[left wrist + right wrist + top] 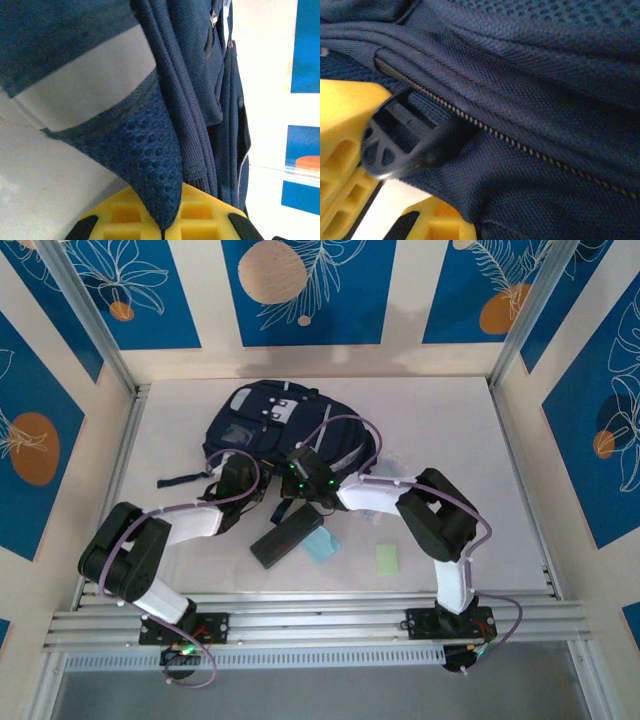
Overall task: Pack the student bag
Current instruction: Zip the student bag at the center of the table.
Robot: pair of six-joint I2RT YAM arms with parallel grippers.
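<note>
Yellow left gripper point(162, 227) pinches mesh of the large navy fabric backpack point(258, 430); we cannot tell whether the right gripper point(395, 192) is closed.

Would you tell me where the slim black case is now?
In the top view, the slim black case lies near centre, on the near side of the student bag, beside a pale blue card.

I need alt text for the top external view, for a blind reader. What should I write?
A large dark navy fabric backpack lies on a white table, with the left hand and right hand of two arms at its near edge. Nearer the arms lie a slim black rectangular case, a pale blue square sheet and a pale green sheet.
</note>
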